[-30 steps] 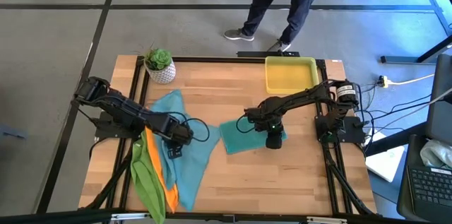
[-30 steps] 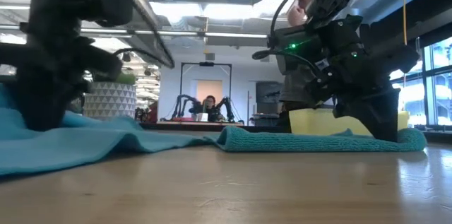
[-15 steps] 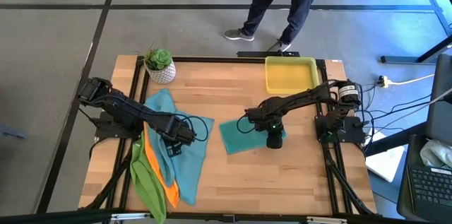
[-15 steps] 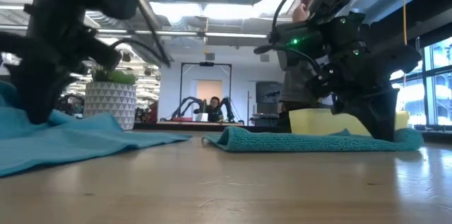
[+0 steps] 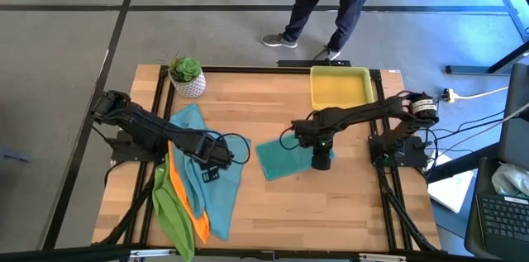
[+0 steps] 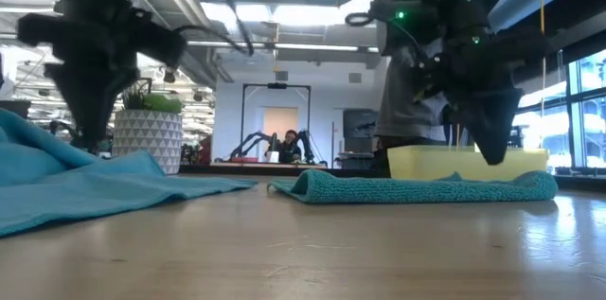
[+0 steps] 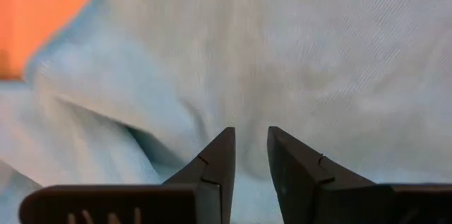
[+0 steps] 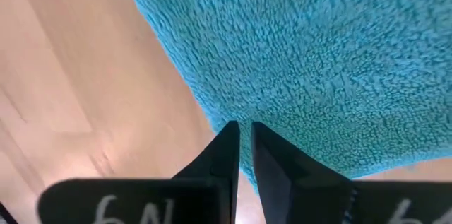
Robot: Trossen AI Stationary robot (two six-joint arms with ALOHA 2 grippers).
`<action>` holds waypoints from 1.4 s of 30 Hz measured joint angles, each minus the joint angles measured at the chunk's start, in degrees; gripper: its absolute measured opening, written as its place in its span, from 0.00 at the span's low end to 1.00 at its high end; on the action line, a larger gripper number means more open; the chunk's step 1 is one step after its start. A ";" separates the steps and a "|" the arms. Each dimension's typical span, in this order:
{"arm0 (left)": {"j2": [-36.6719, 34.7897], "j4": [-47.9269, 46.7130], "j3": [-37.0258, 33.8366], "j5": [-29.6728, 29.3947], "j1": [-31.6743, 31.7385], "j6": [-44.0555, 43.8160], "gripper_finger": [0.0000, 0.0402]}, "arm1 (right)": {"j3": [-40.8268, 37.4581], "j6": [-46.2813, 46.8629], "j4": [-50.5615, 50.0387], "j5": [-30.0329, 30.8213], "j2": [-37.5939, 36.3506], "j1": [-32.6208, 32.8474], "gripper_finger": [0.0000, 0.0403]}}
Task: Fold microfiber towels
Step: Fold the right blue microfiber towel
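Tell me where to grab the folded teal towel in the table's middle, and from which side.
Take the folded teal towel at its free corner nearest the left arm, coming down from above: it lies flat, and the right gripper hangs over its other end.

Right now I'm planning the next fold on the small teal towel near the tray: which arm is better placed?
Right. The right gripper hangs just above the folded teal towel; the left gripper is over the light blue towel.
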 joint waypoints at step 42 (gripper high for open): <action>17.00 55.25 0.82 7.49 7.45 12.07 0.19 | -16.12 24.23 19.87 3.82 -4.74 0.79 0.10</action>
